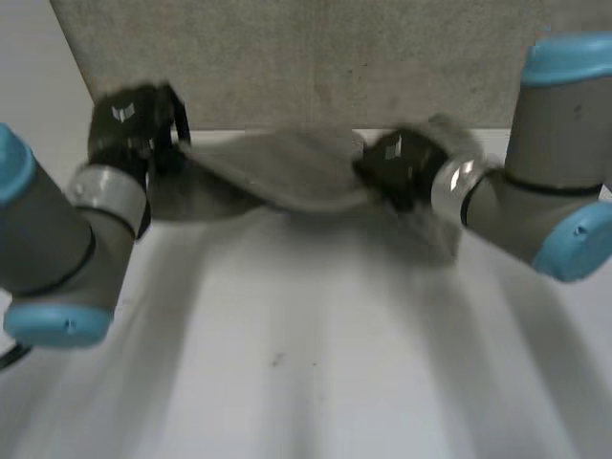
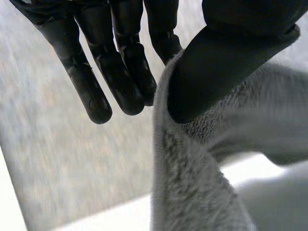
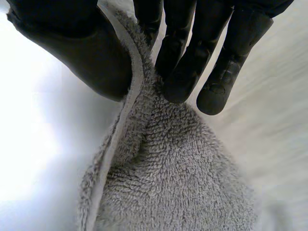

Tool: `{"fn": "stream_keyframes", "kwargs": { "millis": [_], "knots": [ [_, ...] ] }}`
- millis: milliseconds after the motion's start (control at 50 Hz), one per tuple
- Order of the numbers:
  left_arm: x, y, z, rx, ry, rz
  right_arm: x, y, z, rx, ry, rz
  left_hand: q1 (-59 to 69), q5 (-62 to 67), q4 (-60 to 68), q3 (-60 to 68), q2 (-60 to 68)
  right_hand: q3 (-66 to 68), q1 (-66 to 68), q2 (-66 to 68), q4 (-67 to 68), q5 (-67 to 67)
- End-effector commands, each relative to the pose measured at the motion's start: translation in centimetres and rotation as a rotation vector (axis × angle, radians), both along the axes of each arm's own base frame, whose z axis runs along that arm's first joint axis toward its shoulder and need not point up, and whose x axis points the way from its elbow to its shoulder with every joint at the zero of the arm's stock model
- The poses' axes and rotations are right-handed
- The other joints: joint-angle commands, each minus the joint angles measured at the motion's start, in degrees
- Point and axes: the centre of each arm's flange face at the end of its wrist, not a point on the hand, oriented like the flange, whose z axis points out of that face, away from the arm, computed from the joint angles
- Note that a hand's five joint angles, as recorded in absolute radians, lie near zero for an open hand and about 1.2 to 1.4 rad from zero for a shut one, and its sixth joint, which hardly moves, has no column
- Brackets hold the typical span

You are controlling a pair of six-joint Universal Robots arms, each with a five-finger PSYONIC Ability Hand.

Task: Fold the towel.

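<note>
Over the far side of the table (image 1: 306, 363), the towel (image 1: 277, 177) sags between both hands. The left hand (image 1: 134, 120) pinches one end, the right hand (image 1: 397, 167) the other. This looks like the mid-fold carry; next, the held edge needs laying down evenly.

Head view: light is soft and even, moderately bright. You get the white table (image 1: 316, 402) as the brightest surface; the grey back panel (image 1: 287, 57) sits duller. A dark band of shade lies on the table under the towel (image 1: 277, 177).

Right wrist view: the table beside the thumb of the right hand (image 3: 72, 43) is blown out to plain white (no surface detail for you to read there). The towel's hem catches that light.

Left wrist view: the left hand (image 2: 226, 57) reads near-black against a pale background. A bright strip of table shows below the towel.
</note>
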Motion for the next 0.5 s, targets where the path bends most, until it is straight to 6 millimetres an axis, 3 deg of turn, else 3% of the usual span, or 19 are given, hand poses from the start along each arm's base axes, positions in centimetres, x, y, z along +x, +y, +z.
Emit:
{"fn": "stream_keyframes", "kwargs": {
  "millis": [20, 40, 60, 80, 120, 160, 260, 340, 500],
  "knots": [
    [0.7, 1.8, -4.7, 0.134, -0.084, -0.008, -2.5, 0.3, -6.2, 0.162, 0.184, -0.004, 11.8, 10.5, 10.1, 10.2, 10.2, 1.5, 1.6, 3.3, 1.6, 1.2],
    [0.8, 2.1, -5.3, 0.15, -0.1, -0.017, -2.5, 0.3, -6.2, 0.162, 0.184, -0.004, 11.8, 10.5, 10.1, 10.2, 10.2, 1.4, 1.6, 3.3, 1.6, 1.2],
    [0.8, 2.2, -5.9, 0.164, -0.111, -0.025, -2.5, 0.1, -6.8, 0.153, 0.169, -0.011, 11.8, 10.5, 10.1, 10.2, 10.2, -13.2, -13.0, -11.4, -13.1, -13.5],
    [0.8, 2.2, -5.9, 0.164, -0.111, -0.025, -2.5, 0.1, -6.8, 0.153, 0.169, -0.012, 11.8, 10.5, 10.1, 10.2, 10.2, -13.4, -13.2, -11.5, -13.2, -13.6],
    [0.7, 2.3, -6.5, 0.178, -0.123, -0.028, -2.7, -0.1, -8.2, 0.158, 0.116, -0.048, 11.8, 10.5, 10.1, 10.2, 10.2, -37.3, -37.1, -35.4, -37.1, -37.6],
    [0.7, 2.2, -7.0, 0.186, -0.138, -0.028, -2.8, -0.1, -8.6, 0.163, 0.078, -0.075, 11.8, 10.5, 10.1, 10.2, 10.2, -44.7, -44.6, -42.9, -44.6, -45.0],
    [0.8, 2.2, -6.9, 0.181, -0.137, -0.027, -3.4, 0.1, -9.0, 0.208, -0.046, -0.166, 11.8, 10.5, 10.1, 10.2, 10.2, -48.5, -48.3, -46.7, -48.4, -48.8],
    [0.9, 2.3, -6.8, 0.18, -0.136, -0.025, -4.3, 0.8, -8.6, 0.259, -0.147, -0.234, 11.8, 10.5, 10.1, 10.2, 10.2, -60.4, -60.3, -58.6, -60.3, -60.7],
    [1.0, 2.5, -6.6, 0.178, -0.136, -0.024, -6.9, 1.1, -8.1, 0.286, -0.274, -0.339, 11.8, 10.5, 10.1, 10.2, 10.2, -61.3, -61.1, -59.5, -61.2, -61.6]
  ]
}}
